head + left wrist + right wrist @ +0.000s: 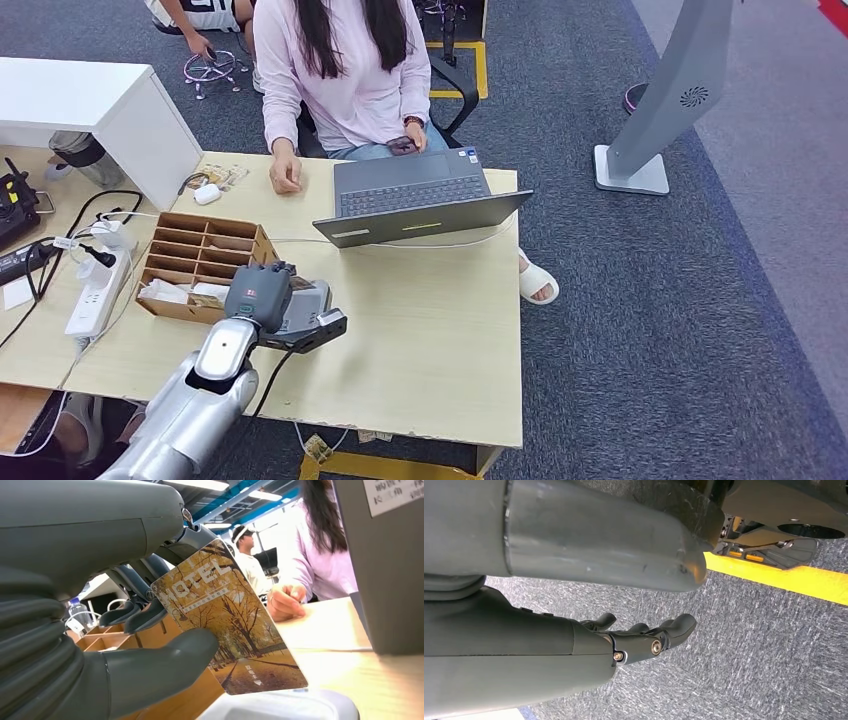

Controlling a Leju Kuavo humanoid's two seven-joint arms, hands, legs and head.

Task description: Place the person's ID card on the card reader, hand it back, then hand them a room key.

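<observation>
On the wooden bench, near its front edge, the left hand of the robot is above a grey and white card reader, which stands just beside a brown cardboard box with compartments. From the left wrist view, the left hand pinches a room key card between the thick thumb and the darker fingers. The card has a picture of yellow autumn trees and the word HOTEL on it. It is tilted, and its lower corner is just over the pale top of the card reader; I cannot tell if it touches. Behind the bench sits a person in a pink shirt, with 1 hand resting as a loose fist on the bench and the other holding a dark phone. An open grey laptop stands in front of the person. At the left side of the bench there is a white power strip with cables, and a white box stands behind it. The right hand hangs over grey carpet near a yellow line; its fingers are slightly curved, apart, and it holds nothing.
</observation>
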